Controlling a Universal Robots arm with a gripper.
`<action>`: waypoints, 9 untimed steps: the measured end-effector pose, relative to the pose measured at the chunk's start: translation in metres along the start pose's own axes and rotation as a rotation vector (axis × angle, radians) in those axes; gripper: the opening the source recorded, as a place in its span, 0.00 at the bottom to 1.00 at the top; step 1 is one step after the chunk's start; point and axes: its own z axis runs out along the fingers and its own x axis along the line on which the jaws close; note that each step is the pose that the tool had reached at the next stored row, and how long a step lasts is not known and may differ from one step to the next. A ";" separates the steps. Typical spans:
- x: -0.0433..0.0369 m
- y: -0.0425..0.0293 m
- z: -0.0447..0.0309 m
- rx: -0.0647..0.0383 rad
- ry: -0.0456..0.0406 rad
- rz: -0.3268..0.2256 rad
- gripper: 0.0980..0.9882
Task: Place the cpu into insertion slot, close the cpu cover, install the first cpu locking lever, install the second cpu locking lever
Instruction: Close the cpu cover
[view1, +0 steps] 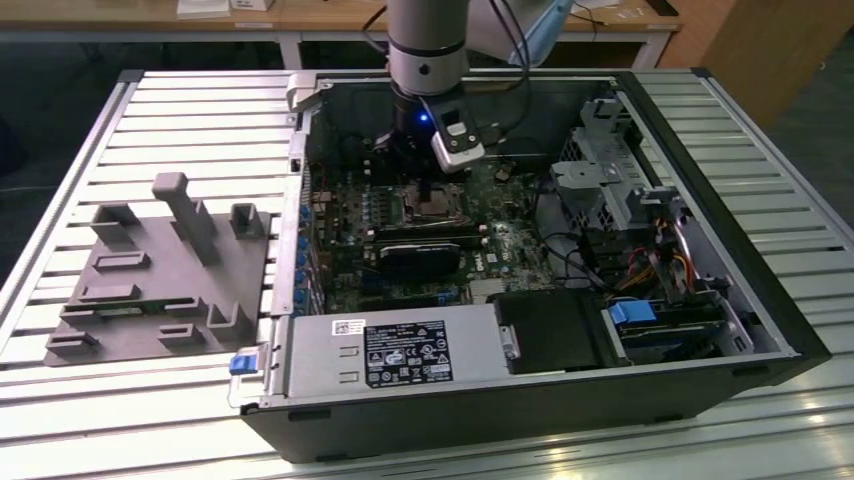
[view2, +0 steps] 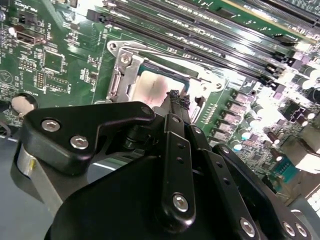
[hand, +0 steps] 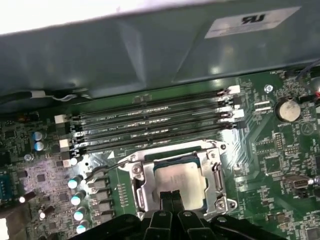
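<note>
Cpu (hand: 177, 181) sits in the insertion slot (view1: 427, 205), silvery top up; the slot is just above centre in the exterior view. Cpu cover (hand: 141, 189) lies flat, framing the chip through its cut-out in both wrist views. A thin metal lever (hand: 112, 165) juts out from one corner of the socket towards a row of capacitors (hand: 75, 200).

Gripper (hand: 172, 199): fingers pressed together, tips at the cover's edge right by the cpu. Cannot tell if they touch it.

Memory slots (hand: 150, 125) run parallel just beside the socket. In the exterior view the arm (view1: 427, 50) comes down from top centre into the open computer case (view1: 747, 330). A row of black memory slots (view1: 416, 258) lies just below the socket. A grey fixture (view1: 160, 270) rests on the slatted table (view1: 80, 140) at the exterior view's left.
</note>
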 end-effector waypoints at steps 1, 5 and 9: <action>0.0007 -0.0004 0.0003 0.000 -0.0003 0.000 0.00; 0.0054 -0.0023 0.0016 -0.001 -0.0028 0.000 0.00; 0.0135 -0.0039 0.0039 -0.001 -0.0039 0.000 0.00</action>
